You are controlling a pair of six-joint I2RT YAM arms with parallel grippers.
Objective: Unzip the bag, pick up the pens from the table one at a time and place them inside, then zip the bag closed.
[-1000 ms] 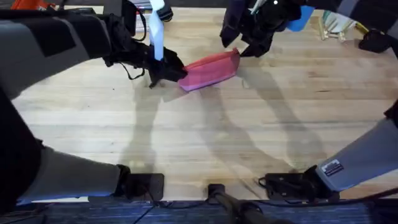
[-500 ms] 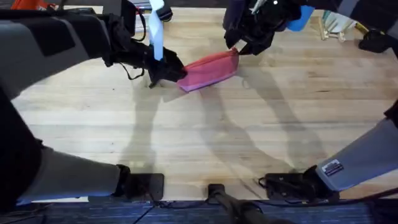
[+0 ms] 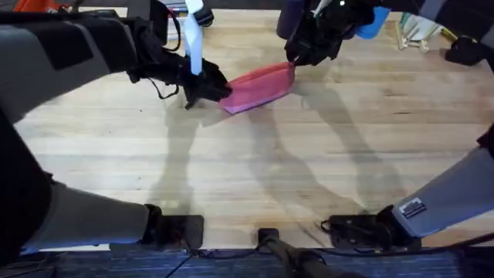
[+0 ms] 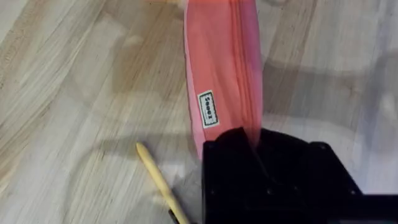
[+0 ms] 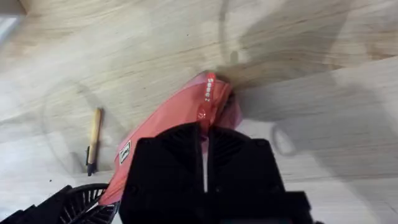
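Observation:
The pink bag (image 3: 261, 85) is held up off the table (image 3: 309, 170) between my grippers at the far middle, its zipper (image 4: 241, 68) running along its top. My left gripper (image 3: 218, 90) is shut on the bag's left end (image 4: 252, 138). At the other end, my right gripper (image 3: 296, 60) is closed over the bag's tip, where a small red tab (image 5: 209, 92) shows. A yellow-tan pen (image 4: 160, 184) with a dark tip lies on the wood just beside the left gripper, and the same pen (image 5: 93, 138) shows in the right wrist view.
A blue object (image 3: 375, 23), pale wooden pieces (image 3: 414, 34) and a black item (image 3: 465, 51) sit at the far right. An orange-red thing (image 3: 38, 5) pokes in at the far left. Bare wood stretches in front of the bag.
My right gripper has shifted slightly left onto the bag's right end. The left gripper and bag have barely moved.

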